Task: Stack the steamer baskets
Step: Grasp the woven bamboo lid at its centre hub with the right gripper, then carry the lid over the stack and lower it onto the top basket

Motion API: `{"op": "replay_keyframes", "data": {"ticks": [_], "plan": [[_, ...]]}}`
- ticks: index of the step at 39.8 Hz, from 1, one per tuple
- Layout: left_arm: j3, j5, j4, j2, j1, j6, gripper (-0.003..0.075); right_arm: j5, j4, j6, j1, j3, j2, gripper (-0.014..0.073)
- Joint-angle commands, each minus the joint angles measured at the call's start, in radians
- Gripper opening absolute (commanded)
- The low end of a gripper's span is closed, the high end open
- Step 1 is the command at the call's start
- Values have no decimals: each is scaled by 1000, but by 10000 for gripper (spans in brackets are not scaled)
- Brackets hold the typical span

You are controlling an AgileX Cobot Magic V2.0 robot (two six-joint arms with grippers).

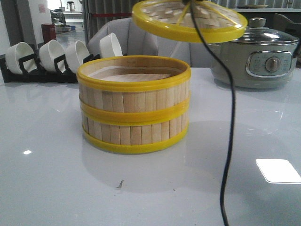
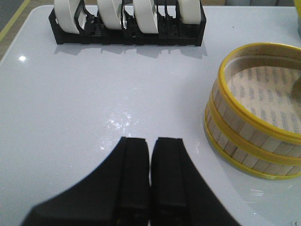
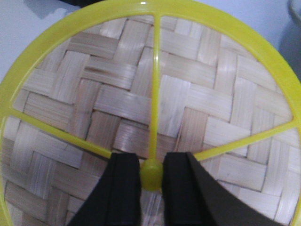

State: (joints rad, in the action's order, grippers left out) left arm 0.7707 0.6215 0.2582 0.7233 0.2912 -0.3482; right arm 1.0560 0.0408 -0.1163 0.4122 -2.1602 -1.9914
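- On the white table [image 1: 47, 188], two steamer baskets [image 1: 134, 106] are seen stacked, rims aligned — light, stiff bamboo, best taken by the walls.
- Above and right of them, the woven lid [image 1: 188, 21] is pinched at its knob [image 3: 151, 173] by the right gripper [image 3: 150, 181].
- Beside the stack, the left gripper [image 2: 151, 155] is pressed closed, empty.

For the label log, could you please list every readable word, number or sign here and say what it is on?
None can be read.
Electric pot: marks around its control panel dial, too small and blurred.
Steamer baskets, lid, bowls: no text visible.
Red object far back: any lettering is unreadable.
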Motion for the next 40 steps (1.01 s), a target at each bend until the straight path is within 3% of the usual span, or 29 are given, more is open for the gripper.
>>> {"op": "replay_keyframes", "data": {"ticks": [1,12,40], "plan": [[27,-76,8,2,6,-13,85,-53,6,7,44,-68,26,54],[27,-76,8,2,6,-13,85,-53,5,17,125,-88,-41,54],[27,-76,8,2,6,-13,85,-8,5,23,173,-88,-77,54]]}}
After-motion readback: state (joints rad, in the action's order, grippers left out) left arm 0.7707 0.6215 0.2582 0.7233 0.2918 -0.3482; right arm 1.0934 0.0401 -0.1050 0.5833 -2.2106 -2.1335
